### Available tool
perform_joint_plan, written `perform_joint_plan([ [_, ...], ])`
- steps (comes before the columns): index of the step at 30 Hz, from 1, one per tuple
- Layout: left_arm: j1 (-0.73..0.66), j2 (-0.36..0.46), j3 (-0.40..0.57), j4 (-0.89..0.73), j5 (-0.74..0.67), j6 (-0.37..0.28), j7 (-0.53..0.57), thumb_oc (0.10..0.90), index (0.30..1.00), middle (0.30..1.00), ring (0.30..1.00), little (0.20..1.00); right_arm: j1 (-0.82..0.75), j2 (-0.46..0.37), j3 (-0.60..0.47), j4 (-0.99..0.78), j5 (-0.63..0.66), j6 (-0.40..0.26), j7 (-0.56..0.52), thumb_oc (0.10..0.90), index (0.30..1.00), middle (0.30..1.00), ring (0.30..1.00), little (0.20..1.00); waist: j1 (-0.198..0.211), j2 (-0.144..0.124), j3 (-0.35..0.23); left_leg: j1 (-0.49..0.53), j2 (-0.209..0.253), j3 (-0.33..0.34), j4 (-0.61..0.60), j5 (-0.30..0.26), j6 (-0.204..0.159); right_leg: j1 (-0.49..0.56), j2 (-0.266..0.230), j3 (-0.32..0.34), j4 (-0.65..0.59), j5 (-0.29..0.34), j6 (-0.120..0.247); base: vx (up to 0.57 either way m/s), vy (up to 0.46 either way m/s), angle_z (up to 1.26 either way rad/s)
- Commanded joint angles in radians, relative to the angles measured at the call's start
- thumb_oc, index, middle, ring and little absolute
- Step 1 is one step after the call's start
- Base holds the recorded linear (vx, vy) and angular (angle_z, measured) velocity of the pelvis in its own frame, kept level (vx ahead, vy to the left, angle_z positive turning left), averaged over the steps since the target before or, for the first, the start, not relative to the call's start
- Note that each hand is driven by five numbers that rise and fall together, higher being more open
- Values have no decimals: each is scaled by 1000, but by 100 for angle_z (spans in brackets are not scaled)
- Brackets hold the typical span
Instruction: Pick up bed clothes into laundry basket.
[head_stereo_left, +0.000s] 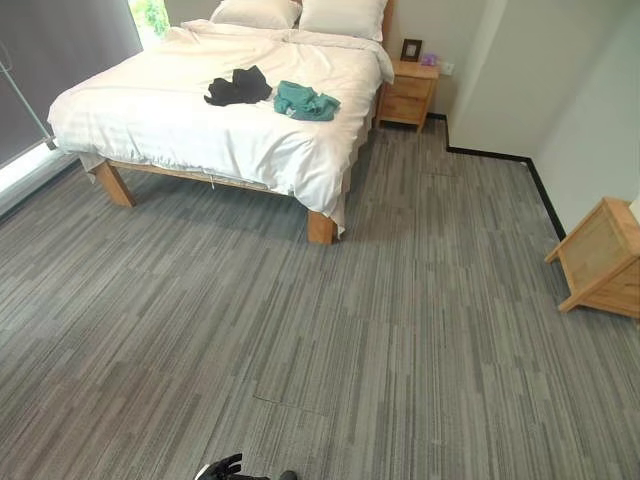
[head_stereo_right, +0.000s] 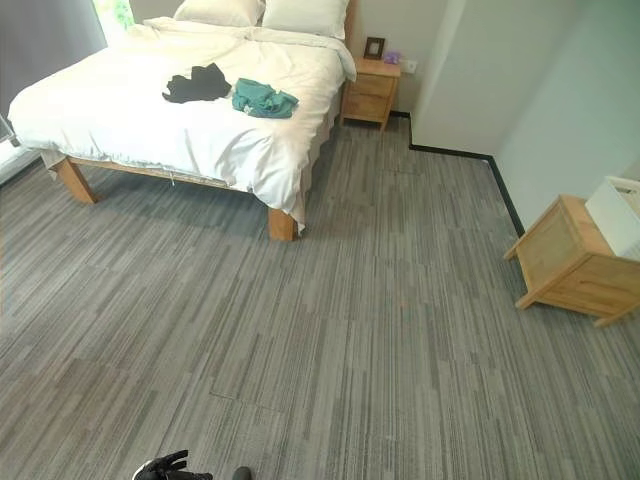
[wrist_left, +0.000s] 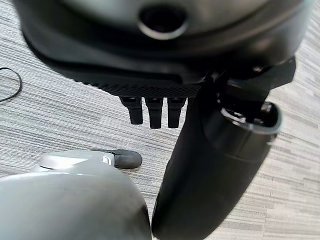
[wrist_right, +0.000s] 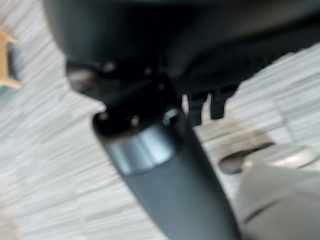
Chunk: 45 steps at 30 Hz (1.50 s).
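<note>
My left robot hand shows at the bottom edge of the head views, hanging low by my side over the floor. Seen from its own wrist, its fingers point straight down, relaxed, holding nothing. My right robot hand hangs down likewise; its fingers look straight and empty, though that view is blurred.
</note>
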Motion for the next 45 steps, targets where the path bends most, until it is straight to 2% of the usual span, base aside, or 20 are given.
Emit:
perform_joint_plan([
  [1, -49, -10, -11, 9, 21, -37, -5, 800, 900, 900, 900, 900, 17, -5, 6, 13, -22, -12, 8, 800, 900, 900, 900, 900, 5, -12, -12, 37, 7, -1, -30, -70, -28, -31, -62, 142, -161, 155, 154, 0, 0, 0],
  [8, -62, -3, -33, 3, 41, -51, -4, 800, 900, 900, 900, 900, 2, -20, -9, 4, 18, -19, 20, 800, 900, 900, 900, 900, -1, -9, -22, 49, 9, 9, -30, -78, -30, -18, -64, 147, -172, 155, 157, 6, 3, 0],
  [12, -118, 61, -69, -138, 48, -79, 16, 800, 900, 900, 900, 900, -63, -69, -2, -212, 53, -60, 14, 800, 900, 900, 900, 900, -8, -3, -33, 62, 13, 17, -30, -81, -34, -5, -63, 157, -180, 154, 163, 32, 21, -18],
  [13, -118, 61, -69, -138, 48, -79, 16, 800, 900, 900, 900, 900, -63, -69, -2, -212, 53, -60, 14, 800, 900, 900, 900, 900, -8, -3, -33, 62, 13, 17, -30, -81, -34, -5, -63, 157, -180, 154, 163, -9, 12, -15],
  [14, -117, 97, -68, -302, 6, -99, 22, 800, 900, 900, 900, 900, -49, -96, 16, -432, -7, -99, -18, 800, 900, 900, 900, 900, -10, 1, -28, 61, 13, 16, -30, -80, -35, -5, -64, 157, -177, 154, 167, -23, 12, -3],
  [15, -108, 107, -64, -364, -24, -108, 14, 800, 900, 900, 900, 900, -39, -110, 28, -535, -38, -105, -18, 800, 900, 900, 900, 900, -10, 1, -30, 56, 13, 16, -30, -77, -36, -10, -65, 156, -176, 155, 168, 0, 0, 0],
  [19, -80, 142, -71, -607, -91, -141, -5, 800, 900, 900, 900, 900, -3, -164, 38, -830, -132, -136, -21, 800, 900, 900, 900, 900, -8, 0, -27, 50, 10, 9, -30, -76, -34, -14, -69, 150, -174, 156, 172, 0, 0, 0],
  [20, -80, 142, -71, -607, -91, -141, -5, 800, 900, 900, 900, 900, -3, -164, 38, -830, -132, -136, -21, 800, 900, 900, 900, 900, -8, 0, -27, 50, 10, 9, -30, -76, -34, -14, -69, 150, -174, 156, 172, 15, 6, 3],
  [21, -76, 145, -76, -674, -96, -150, -6, 800, 900, 900, 900, 900, 6, -166, 32, -887, -147, -146, -20, 800, 900, 900, 900, 900, -5, -1, -25, 49, 8, 5, -30, -76, -33, -13, -71, 145, -176, 156, 174, 16, 3, 4],
  [27, -57, 132, -71, -733, -91, -146, -1, 800, 900, 900, 900, 900, 36, -150, 33, -971, -161, -137, -5, 800, 900, 900, 900, 900, 1, -5, -16, 48, 8, -4, -30, -77, -31, -13, -72, 144, -172, 153, 174, 24, 5, 4],
  [32, -14, 132, -12, -730, -93, -140, 19, 800, 900, 900, 900, 900, 49, -149, 19, -1025, -174, -129, -3, 800, 900, 900, 900, 900, 10, -9, 0, 40, -2, -6, -30, -80, -20, -36, -81, 156, -152, 154, 178, 26, 26, 0],
  [36, 28, 150, 61, -750, -79, -145, 55, 800, 900, 900, 900, 900, 30, -146, 9, -1009, -188, -135, -19, 800, 900, 900, 900, 900, 33, -14, 15, 36, -17, -5, -15, -98, -4, -55, -100, 166, -135, 156, 188, 64, 70, -4],
  [40, 44, 165, 96, -833, -83, -144, 70, 800, 900, 900, 900, 900, 4, -153, 20, -1016, -218, -128, -23, 800, 900, 900, 900, 900, 47, -13, 55, -1, -43, -18, 69, -147, 26, -121, -126, 182, 20, 129, 189, 29, 97, -9],
  [41, 36, 165, 92, -836, -79, -143, 73, 800, 900, 900, 900, 900, 0, -149, 23, -1012, -216, -129, -25, 800, 900, 900, 900, 900, 45, -11, 66, 0, -50, -24, 81, -156, 34, -143, -133, 186, 80, 145, 188, 54, 110, -1],
  [44, 20, 179, 73, -883, -59, -135, 77, 800, 900, 900, 900, 900, 4, -133, 34, -1033, -208, -129, -26, 800, 900, 900, 900, 900, 25, -5, 106, 10, -61, -53, 130, -185, 50, -245, -124, 215, 328, 262, 151, 111, 88, 12],
  [45, 11, 181, 60, -897, -59, -130, 75, 800, 900, 900, 900, 900, 5, -127, 37, -1037, -200, -130, -26, 800, 900, 900, 900, 900, 18, 2, 119, 14, -52, -69, 145, -194, 49, -272, -106, 221, 387, 258, 140, 151, 15, 60],
])
